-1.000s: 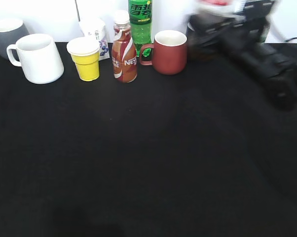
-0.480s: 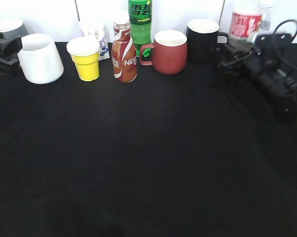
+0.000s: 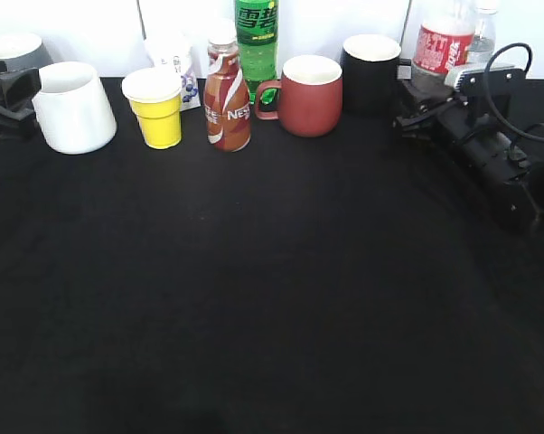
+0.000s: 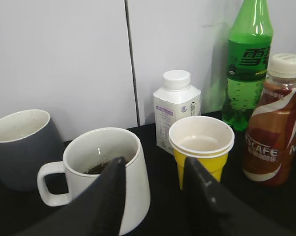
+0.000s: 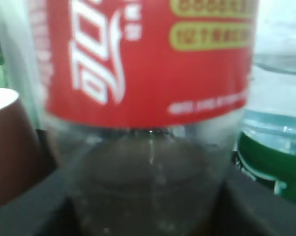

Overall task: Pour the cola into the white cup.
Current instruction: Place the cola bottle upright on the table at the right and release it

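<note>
The cola (image 3: 439, 43), a clear bottle with a red label, stands upright at the back right. My right gripper (image 3: 423, 93) is opening around its lower part. The right wrist view shows the label (image 5: 148, 73) close up, dark liquid below it, and the jaws (image 5: 148, 211) on both sides. The white cup (image 3: 73, 113) stands at the back left and holds dark liquid (image 4: 96, 167). My left gripper (image 3: 10, 86) is open and empty at the cup's left side, hiding its handle. In the left wrist view its fingers (image 4: 153, 164) are in front of the cup (image 4: 74, 169).
Along the back edge stand a grey mug (image 3: 10, 45), a yellow cup (image 3: 159, 108), a white carton (image 3: 174, 59), a Nescafe bottle (image 3: 227, 90), a green bottle (image 3: 257, 36), a red mug (image 3: 308, 95), a black mug (image 3: 370, 59) and a water bottle (image 3: 482, 27). Black cloth covers the table.
My right arm has come down from a raised, blurred pose and the cola bottle now stands upright at the back right. My left gripper has come into view beside the white cup.
</note>
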Robot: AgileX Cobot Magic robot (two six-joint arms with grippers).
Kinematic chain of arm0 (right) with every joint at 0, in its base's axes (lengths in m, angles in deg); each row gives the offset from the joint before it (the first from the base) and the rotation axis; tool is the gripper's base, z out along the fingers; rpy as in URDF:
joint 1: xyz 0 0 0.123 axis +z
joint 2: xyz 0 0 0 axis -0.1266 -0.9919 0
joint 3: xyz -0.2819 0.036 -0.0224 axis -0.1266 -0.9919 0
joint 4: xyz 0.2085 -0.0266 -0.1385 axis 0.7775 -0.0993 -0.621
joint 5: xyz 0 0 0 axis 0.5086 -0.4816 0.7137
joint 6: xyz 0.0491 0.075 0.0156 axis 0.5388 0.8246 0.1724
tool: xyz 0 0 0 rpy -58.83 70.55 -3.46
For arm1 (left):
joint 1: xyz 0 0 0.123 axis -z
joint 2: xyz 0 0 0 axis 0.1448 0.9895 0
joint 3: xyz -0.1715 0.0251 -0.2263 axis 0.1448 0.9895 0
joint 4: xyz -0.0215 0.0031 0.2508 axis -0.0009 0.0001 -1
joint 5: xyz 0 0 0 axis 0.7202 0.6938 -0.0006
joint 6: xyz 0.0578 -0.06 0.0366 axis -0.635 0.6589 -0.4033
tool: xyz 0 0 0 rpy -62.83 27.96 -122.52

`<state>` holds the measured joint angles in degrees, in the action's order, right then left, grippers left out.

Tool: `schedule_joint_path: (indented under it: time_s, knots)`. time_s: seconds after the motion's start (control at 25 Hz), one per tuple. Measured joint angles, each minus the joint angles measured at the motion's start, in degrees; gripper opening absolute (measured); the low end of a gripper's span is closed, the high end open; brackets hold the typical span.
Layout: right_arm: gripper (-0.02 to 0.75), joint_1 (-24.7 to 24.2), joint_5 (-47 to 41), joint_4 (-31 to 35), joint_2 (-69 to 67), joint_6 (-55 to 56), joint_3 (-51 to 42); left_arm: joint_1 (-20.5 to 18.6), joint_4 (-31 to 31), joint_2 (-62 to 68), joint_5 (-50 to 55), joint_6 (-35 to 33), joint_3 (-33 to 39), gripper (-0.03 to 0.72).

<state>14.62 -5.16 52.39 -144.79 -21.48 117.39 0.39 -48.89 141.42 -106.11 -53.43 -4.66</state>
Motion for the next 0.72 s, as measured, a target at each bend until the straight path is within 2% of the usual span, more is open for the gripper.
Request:
schedule_joint_path:
  time_s: [0.16, 0.24, 0.6, 0.64, 0.72]
  knots:
    - [0.585, 0.00, -1.53, -0.71, 0.07, 0.06, -0.29, 0.00, -0.06, 0.00, 0.02, 0.00, 0.00, 0.298]
    - [0.627, 0.00, -1.65, -0.78, 1.58, 0.06, -1.34, 0.00, -0.10, 0.00, 0.02, 0.00, 0.00, 0.298]
    - [0.633, 0.00, -2.40, 1.50, 14.22, -0.96, -16.51, 0.00, -0.26, -0.95, 3.74, 0.00, 0.02, 0.302]
    - [0.631, 0.00, -5.73, 0.97, 18.16, -0.98, -17.27, 0.00, -0.26, -2.37, 6.02, 0.00, 0.02, 0.326]
    - [0.628, 0.00, -19.61, -3.26, 27.07, 2.83, -17.38, 0.00, 0.00, -6.46, 14.49, 0.00, -0.34, 0.418]
